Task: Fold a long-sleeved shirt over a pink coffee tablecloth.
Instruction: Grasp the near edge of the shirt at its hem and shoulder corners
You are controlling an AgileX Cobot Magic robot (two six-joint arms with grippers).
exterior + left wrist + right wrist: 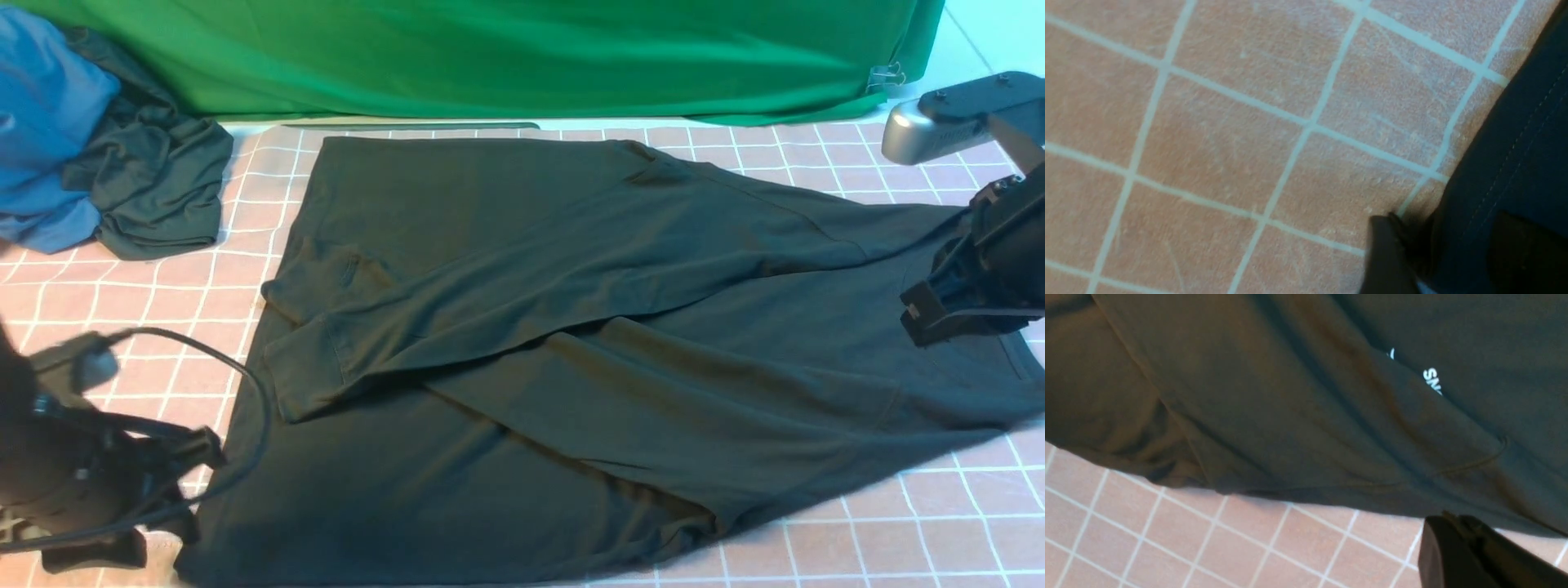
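Observation:
The black long-sleeved shirt lies spread across the pink coffee tablecloth, both sleeves crossed over its body. My left gripper sits low at the shirt's near left hem corner. In the left wrist view it is open, one finger on the tablecloth and the other on the stitched hem. My right gripper hovers over the shirt's right end. In the right wrist view it is shut and empty, above the tablecloth beside the shirt's edge. White "SNOW" lettering shows partly.
A blue garment and a smaller dark grey-green garment are heaped at the back left. A plain green cloth hangs along the back. A grey camera is mounted on my right arm at the far right. A black cable loops from my left arm.

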